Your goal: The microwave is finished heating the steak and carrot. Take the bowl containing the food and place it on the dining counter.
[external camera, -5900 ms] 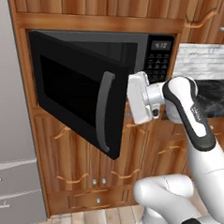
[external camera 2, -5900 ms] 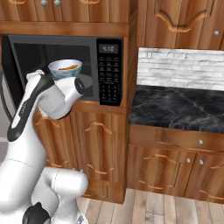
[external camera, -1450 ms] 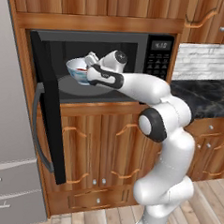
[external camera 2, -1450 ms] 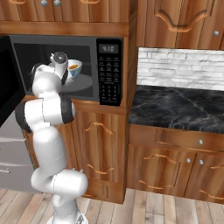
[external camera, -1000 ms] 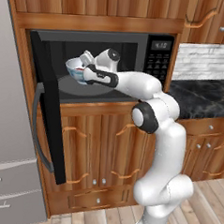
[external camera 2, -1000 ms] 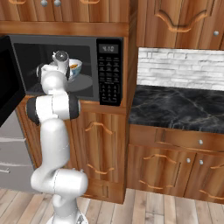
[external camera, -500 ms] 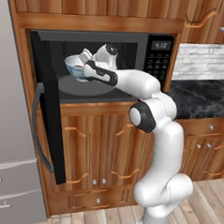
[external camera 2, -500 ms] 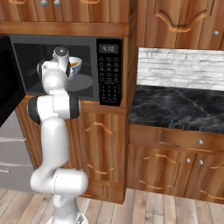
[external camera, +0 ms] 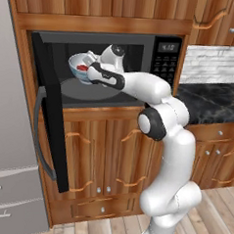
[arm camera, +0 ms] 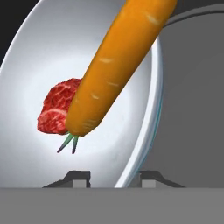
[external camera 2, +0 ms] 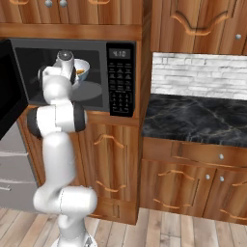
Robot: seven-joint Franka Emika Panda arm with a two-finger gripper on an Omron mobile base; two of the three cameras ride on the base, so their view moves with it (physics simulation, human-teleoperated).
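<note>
— Honestly, how much of the grip can you make out?

— Not all of it. From the left base view the gripper (external camera: 90,71) sits at the near edge of the bowl (external camera: 81,66), but the white hand covers the contact. The hand view helps: one dark fingertip (arm camera: 78,178) stands inside the rim and the other outside it, so the jaws look drawn in on the bowl's wall. I'd say it has hold of the rim, though the tips are cut off by the bottom of that view.

— And the food?

— The carrot (arm camera: 114,65) lies slanted across the bowl, its upper end running out of the frame. The steak (arm camera: 56,106) is partly tucked behind the carrot's lower end. From the right base view the arm hides most of the bowl; only a slice of rim and an orange speck show.

— Where is the bowl?

— Inside the microwave (external camera: 162,55), above the round grey turntable (external camera: 89,90). Whether it touches the plate I can't tell.

— The room?

— The microwave door (external camera: 48,129) hangs wide open to the left. Wood cabinets (external camera 2: 116,169) surround it, a grey fridge (external camera: 7,181) stands at the left, a black marble counter (external camera 2: 193,120) with a white brick backsplash (external camera 2: 198,77) lies to the right, and the floor (external camera 2: 169,231) is wood plank.
</note>
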